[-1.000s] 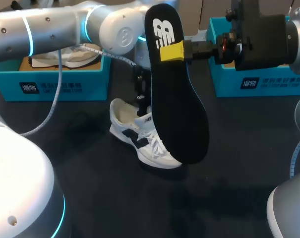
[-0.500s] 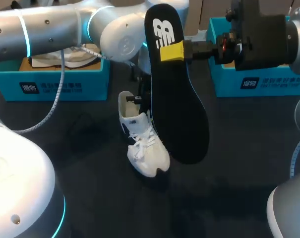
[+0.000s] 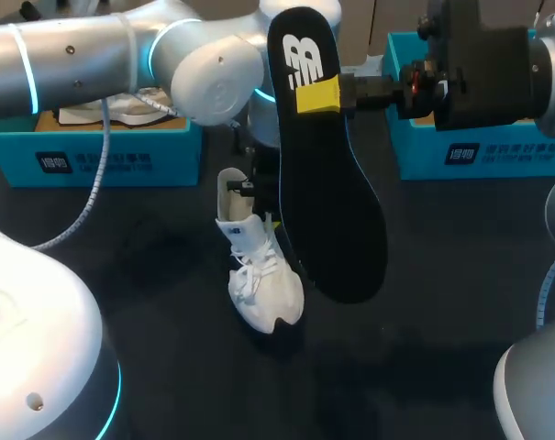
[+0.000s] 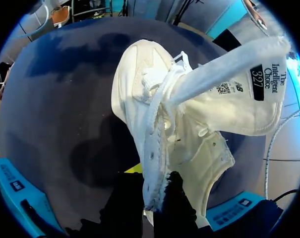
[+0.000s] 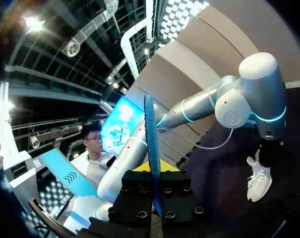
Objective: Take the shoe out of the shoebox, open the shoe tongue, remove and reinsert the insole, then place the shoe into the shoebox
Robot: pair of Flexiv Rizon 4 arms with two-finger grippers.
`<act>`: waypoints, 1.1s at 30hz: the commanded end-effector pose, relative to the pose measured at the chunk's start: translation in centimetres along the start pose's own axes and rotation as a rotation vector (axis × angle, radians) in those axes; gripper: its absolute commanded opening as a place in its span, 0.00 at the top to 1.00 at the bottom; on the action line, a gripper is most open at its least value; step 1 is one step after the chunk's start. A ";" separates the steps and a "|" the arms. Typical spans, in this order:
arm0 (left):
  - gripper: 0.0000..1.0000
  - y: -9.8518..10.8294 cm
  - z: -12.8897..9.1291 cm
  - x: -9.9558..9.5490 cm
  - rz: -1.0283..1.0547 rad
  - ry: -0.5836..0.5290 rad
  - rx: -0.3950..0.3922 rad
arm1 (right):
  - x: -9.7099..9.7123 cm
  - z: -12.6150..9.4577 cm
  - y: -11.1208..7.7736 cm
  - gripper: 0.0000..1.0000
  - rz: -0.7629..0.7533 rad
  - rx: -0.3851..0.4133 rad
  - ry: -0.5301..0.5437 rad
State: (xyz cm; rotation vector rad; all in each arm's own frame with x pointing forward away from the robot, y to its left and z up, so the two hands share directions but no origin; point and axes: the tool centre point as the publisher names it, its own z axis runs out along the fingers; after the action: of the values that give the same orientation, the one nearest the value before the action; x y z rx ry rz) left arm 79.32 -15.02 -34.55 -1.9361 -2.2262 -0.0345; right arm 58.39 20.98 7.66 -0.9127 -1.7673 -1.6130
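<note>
light, bendy-looking insole (image 3: 332,211) hangs pinched near its heel in the right claw (image 3: 318,94); left claw (image 4: 150,193) nips the soft shoe (image 3: 259,284) by its collar.

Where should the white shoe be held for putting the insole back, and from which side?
Hold the shoe by its collar edge, coming from above, as the left tool does: the opening faces up and that thin rim suits a pinch grip.

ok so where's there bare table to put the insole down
Bare table: the patch between the left shoebox and the shoe, the patch in front of the right shoebox beside the insole, and the near strip in front of the shoe. Crowded: the middle, where the left end effector grips the shoe and the right end effector holds the insole aloft.
</note>
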 end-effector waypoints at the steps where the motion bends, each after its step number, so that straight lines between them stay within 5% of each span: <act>1: 1.00 0.3 -0.2 -0.1 0.049 0.013 0.002 | 0.6 0.4 -0.8 1.00 0.001 -0.197 -0.004; 23: 1.00 1.1 0.4 -7.7 0.175 0.127 -0.065 | 0.6 0.4 -0.8 1.00 0.001 -0.197 -0.004; 33: 1.00 0.1 1.7 -9.1 0.193 0.156 -0.031 | 0.6 0.4 -0.8 1.00 0.001 -0.197 -0.004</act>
State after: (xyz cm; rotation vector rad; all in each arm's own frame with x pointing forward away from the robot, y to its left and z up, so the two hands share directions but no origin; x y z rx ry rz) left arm 80.18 -22.98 -37.15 -2.0975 -1.9691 -0.1585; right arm 58.40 20.98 7.66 -0.9127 -1.7673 -1.6131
